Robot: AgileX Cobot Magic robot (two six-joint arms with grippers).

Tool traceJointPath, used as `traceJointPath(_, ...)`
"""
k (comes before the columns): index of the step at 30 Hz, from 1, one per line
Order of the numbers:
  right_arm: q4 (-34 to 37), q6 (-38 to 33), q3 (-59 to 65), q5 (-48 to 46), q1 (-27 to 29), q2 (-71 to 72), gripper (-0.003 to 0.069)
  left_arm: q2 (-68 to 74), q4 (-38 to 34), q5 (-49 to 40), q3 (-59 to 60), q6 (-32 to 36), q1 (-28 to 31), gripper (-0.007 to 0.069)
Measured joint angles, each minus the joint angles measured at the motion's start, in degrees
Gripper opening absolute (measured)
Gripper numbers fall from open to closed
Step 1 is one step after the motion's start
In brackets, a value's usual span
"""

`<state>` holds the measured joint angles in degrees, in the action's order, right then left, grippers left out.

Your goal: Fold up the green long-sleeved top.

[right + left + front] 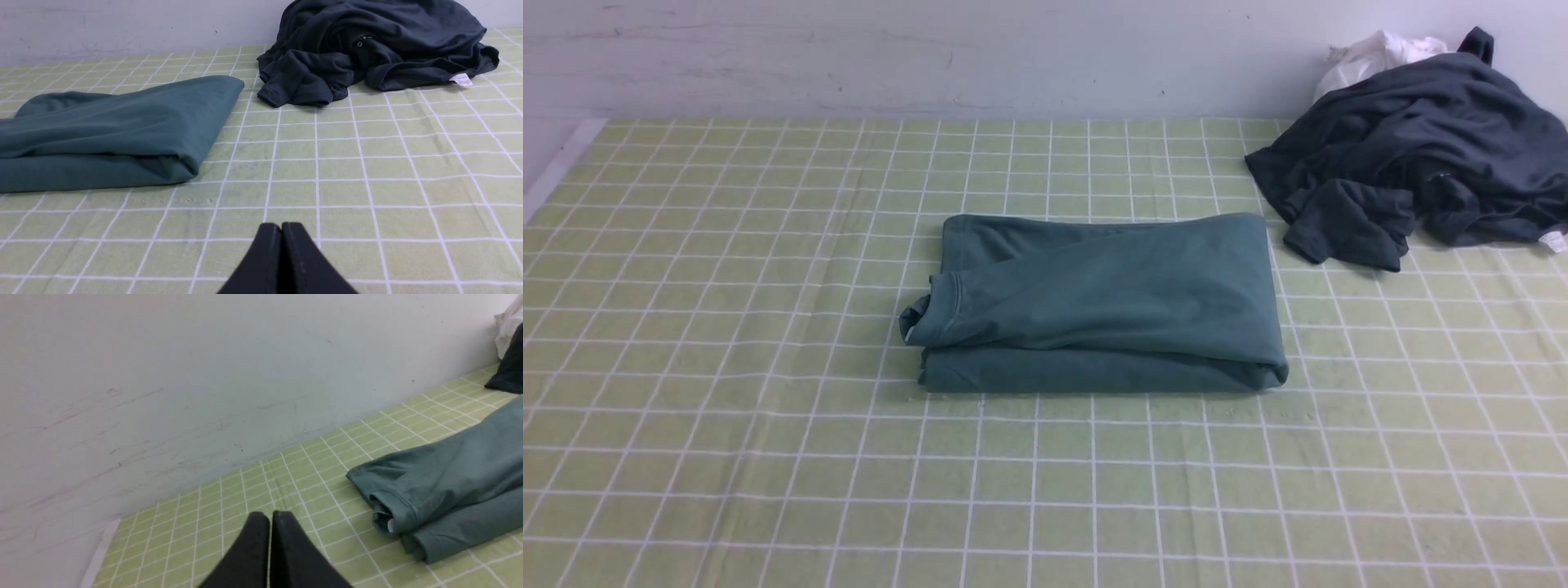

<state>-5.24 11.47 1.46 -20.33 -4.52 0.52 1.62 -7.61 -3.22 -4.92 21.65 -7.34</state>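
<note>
green long-sleeved top [1111, 302]: dark teal-green
worktop [727, 457]: pale green, white grid lines
garment [1421, 155]: dark charcoal-grey
cloth [1372, 53]: white
wall [931, 49]: off-white

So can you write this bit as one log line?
green top: folded, on cloth | left fingers: shut, empty | right fingers: shut, empty

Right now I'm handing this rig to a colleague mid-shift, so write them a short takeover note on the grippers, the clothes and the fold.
Left gripper: shut, empty, above bare cloth beside the top's collar end.
Right gripper: shut, empty, over the checked tablecloth near the top's other end.
Green long-sleeved top: lies mid-table as a compact folded rectangle, collar to the robot's left, sleeves tucked in.
Dark grey garment and white cloth: heaped at the far right, apart from the top.
Done: the fold looks complete.
Left: probably nothing; the near edge bulges slightly if you want it neater.
</note>
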Motion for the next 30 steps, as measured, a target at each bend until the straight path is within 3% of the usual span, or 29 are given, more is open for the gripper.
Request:
traceJointPath(4,-0.2,0.0,0.0,-0.06,-0.04,0.0,-0.0016,-2.22,0.62,6.25,6.18,-9.59,3.17,-0.0004)
traceJointPath(8,-0.2,0.0,-0.04,-0.12,-0.04,0.0,-0.0016,-2.28,1.61,-0.27,6.35,-14.29,7.65,-0.0004)
traceJointPath(14,-0.2,0.0,-0.04,-0.12,-0.04,0.0,-0.0016,-2.28,2.04,-16.98,6.48,-15.68,8.3,-0.0004)
traceJointPath(16,-0.2,0.0,-0.04,-0.12,-0.04,0.0,-0.0016,-2.28,2.04,-18.87,6.54,-15.91,8.18,-0.0004)
traceJointPath(30,-0.21,0.02,-0.04,-0.12,-0.04,0.0,-0.0016,-2.28,2.04,-19.18,6.54,-16.73,7.85,-0.0004)
